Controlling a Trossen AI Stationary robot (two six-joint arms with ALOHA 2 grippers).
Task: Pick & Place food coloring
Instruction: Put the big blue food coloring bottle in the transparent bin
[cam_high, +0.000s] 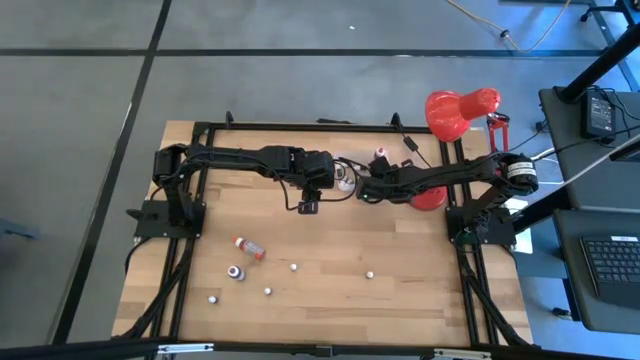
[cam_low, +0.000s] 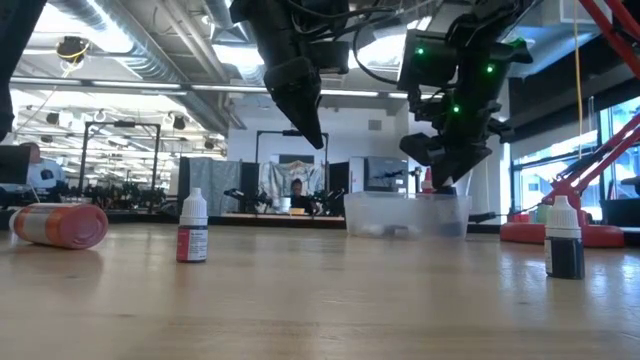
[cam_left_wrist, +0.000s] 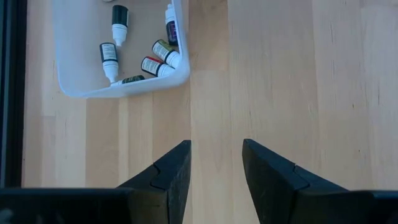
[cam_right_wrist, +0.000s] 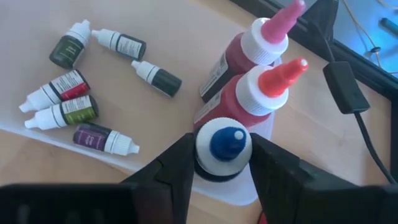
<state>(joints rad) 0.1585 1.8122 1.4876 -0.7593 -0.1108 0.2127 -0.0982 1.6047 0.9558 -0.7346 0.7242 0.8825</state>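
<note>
Both arms met over the far middle of the wooden table. The right gripper hung over the clear plastic tub with its two fingers closed on a larger bottle with a blue tip — the white collar sat tight between them, just above the tub's near corner. Two tall red bottles with red and pink nozzles stood right behind it, inside the tub. Six small food coloring bottles lay flat on the tub floor, some dark, one red-labelled, one purple, all with white caps. The left gripper hovered beside the tub above bare wood, its fingers parted with nothing between them. More food coloring was still scattered over the near half of the table: an orange-red bottle lay on its side toward the left, a dark one stood upright just nearer than it, and a few small ones with whitish caps were well apart from one another. A red desk lamp leaned over the far right corner.
</note>
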